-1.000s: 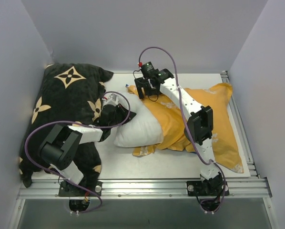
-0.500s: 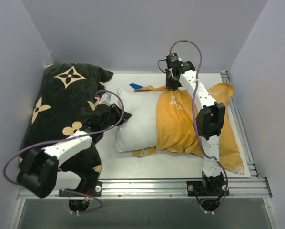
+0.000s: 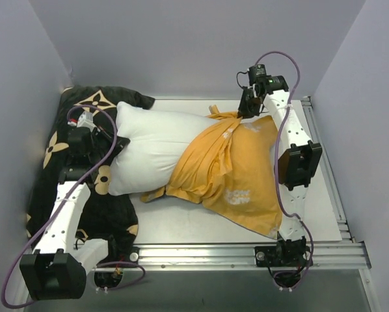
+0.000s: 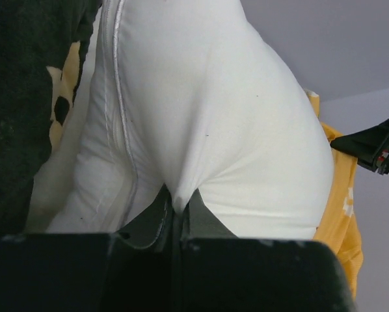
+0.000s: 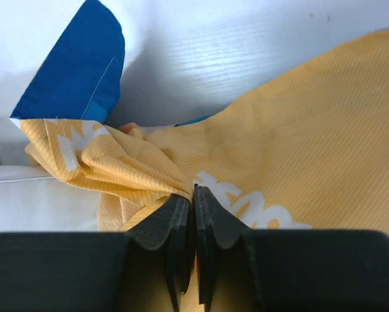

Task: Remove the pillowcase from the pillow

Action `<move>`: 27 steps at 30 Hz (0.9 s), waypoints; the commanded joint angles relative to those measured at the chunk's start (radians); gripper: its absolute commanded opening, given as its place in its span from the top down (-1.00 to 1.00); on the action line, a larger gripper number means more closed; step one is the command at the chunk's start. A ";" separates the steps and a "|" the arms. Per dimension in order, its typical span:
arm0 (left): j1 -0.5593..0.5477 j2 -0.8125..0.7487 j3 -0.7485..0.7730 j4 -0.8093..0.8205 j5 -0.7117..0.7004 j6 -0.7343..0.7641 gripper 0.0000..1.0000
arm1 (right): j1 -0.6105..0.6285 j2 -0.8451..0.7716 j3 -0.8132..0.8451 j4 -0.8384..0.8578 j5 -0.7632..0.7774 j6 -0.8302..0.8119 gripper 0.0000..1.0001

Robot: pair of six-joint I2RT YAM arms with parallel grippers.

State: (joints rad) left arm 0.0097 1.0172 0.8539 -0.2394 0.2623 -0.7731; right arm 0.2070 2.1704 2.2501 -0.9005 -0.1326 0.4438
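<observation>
Fingers [image 4: 152, 218] of the left gripper [image 4: 175, 209] are clenched on a small fold of the pillow [image 4: 214, 117], the white cloth drawn to a peak right between the tips. Just past that pinch the pillow swells upward, its seam running along the left side, with the black cushion [image 4: 19, 97] touching it on the left and a strip of orange pillowcase [image 4: 341, 195] showing beyond its right shoulder. The right gripper [image 5: 194, 195] is likewise closed tight, its fingers [image 5: 175, 218] grasping a bunched ridge of the pillowcase [image 5: 311, 130]; the orange face with white lettering spreads to the right of the tips, and a blue flap of the same cover stands up farther off to the left. From above, the pillowcase [image 3: 240, 175] has its nearest corner lying flat on the table [image 3: 181, 224] beside the right arm's base, and it sheathes only the right part of the pillow [image 3: 149, 143]. The bare white end lies over the black cushion [image 3: 116, 208] by the left gripper [image 3: 102, 142], while the cover gathers toward the right gripper [image 3: 246, 109] at the far side.
</observation>
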 commanded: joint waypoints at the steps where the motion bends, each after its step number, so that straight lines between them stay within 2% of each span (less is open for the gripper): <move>1: 0.052 0.035 0.105 -0.048 -0.123 0.064 1.00 | -0.007 -0.079 0.085 0.063 0.255 -0.072 0.78; 3: 0.032 0.072 0.155 -0.038 -0.155 0.072 1.00 | 0.052 -0.101 0.060 0.063 0.254 -0.106 0.47; 4: 0.021 0.084 0.172 -0.047 -0.169 0.078 1.00 | 0.099 -0.144 0.040 0.063 0.257 -0.105 0.04; 7: -0.002 0.124 0.227 -0.047 -0.192 0.084 1.00 | 0.181 -0.243 -0.050 0.074 0.297 -0.120 -0.42; 8: -0.034 0.136 0.238 -0.047 -0.198 0.089 1.00 | 0.193 -0.270 -0.073 0.074 0.316 -0.125 -0.49; 11: -0.056 0.156 0.269 -0.047 -0.227 0.106 1.00 | 0.245 -0.404 -0.200 0.084 0.324 -0.114 -0.62; 16: -0.083 0.190 0.306 -0.035 -0.236 0.104 1.00 | 0.362 -0.677 -0.556 0.190 0.336 -0.082 -0.76; 19: -0.102 0.211 0.342 -0.037 -0.241 0.107 1.00 | 0.452 -0.750 -0.717 0.216 0.373 -0.038 -0.80; 24: -0.129 0.242 0.405 -0.047 -0.248 0.110 1.00 | 0.584 -0.710 -0.811 0.261 0.425 0.010 -0.84; 27: -0.132 0.256 0.445 -0.061 -0.248 0.113 1.00 | 0.583 -0.655 -0.823 0.262 0.470 0.016 -0.70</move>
State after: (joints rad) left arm -0.1169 1.2781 1.1995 -0.3752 0.0319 -0.6693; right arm 0.7929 1.4773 1.4425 -0.6624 0.2474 0.4271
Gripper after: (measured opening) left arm 0.052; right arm 0.868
